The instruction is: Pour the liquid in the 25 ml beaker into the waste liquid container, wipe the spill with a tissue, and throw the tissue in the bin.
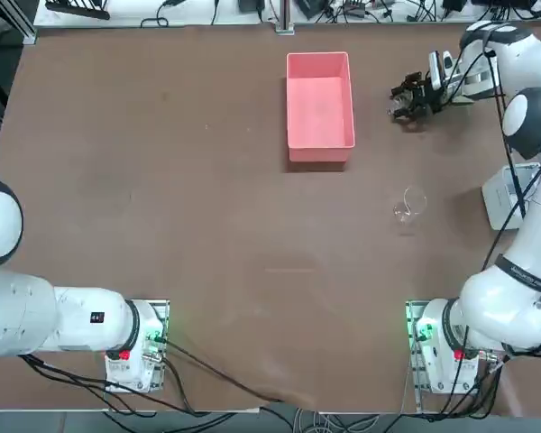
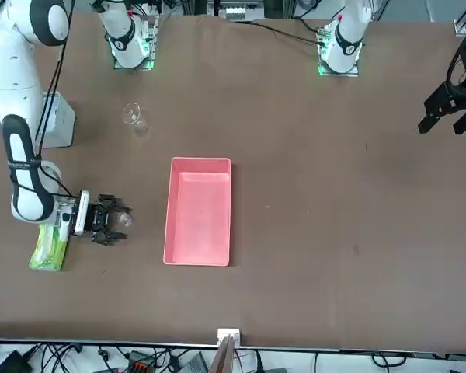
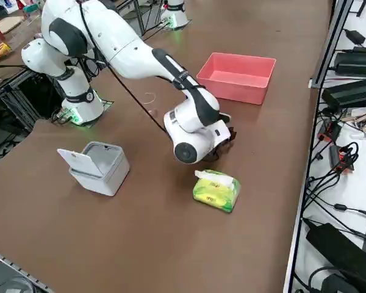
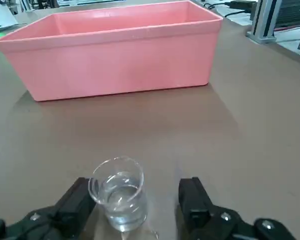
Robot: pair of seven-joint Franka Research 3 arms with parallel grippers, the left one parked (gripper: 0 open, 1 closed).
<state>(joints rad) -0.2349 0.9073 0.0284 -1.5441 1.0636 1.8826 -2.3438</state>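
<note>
The 25 ml beaker [image 4: 118,196], tiny, clear and holding some liquid, stands upright on the brown table between the fingers of my right gripper [image 4: 136,190]. The jaws are open, and the beaker sits closer to one finger [image 4: 79,196] than to the other. In the front view the right gripper [image 2: 115,220] lies low over the table, a short way from the pink waste liquid container [image 2: 198,210], an open box also in the top view [image 1: 319,108]. A white tissue [image 3: 214,177] sticks out of the lime-green pack [image 3: 216,191] beside my wrist.
A larger clear glass beaker [image 1: 410,203] stands alone nearer the arm's base. The white bin [image 3: 99,166] with its lid flipped up sits on my right side of the table. My forearm reaches over the table between the bin and the pack.
</note>
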